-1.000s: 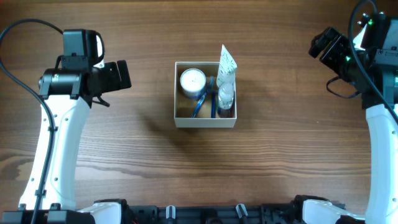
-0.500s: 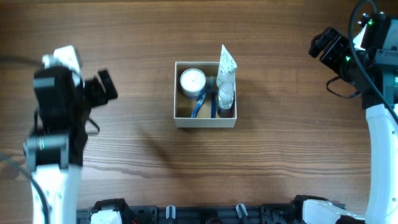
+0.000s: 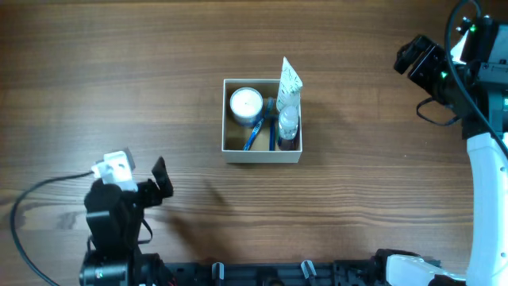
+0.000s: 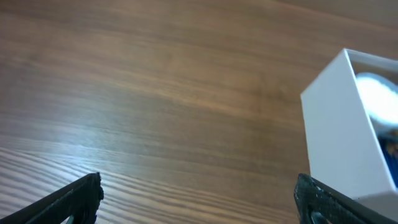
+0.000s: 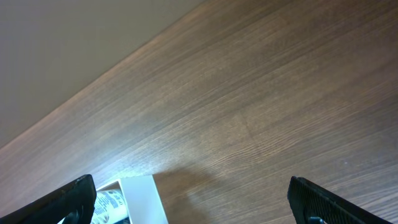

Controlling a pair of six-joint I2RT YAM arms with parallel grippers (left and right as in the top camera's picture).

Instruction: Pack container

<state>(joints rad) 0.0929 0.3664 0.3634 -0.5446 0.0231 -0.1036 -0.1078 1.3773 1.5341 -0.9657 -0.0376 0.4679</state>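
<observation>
the white-walled container sits mid-table, packed with a white-lidded jar, a patterned tube and a blue toothbrush. the left hand, well apart at the bottom left, is spread and empty; the right hand, at the far right, is likewise spread, gripping nothing.

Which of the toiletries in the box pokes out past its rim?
The white patterned tube at the right; the jar, blue sticks and clear bottle stay inside the container.
</observation>
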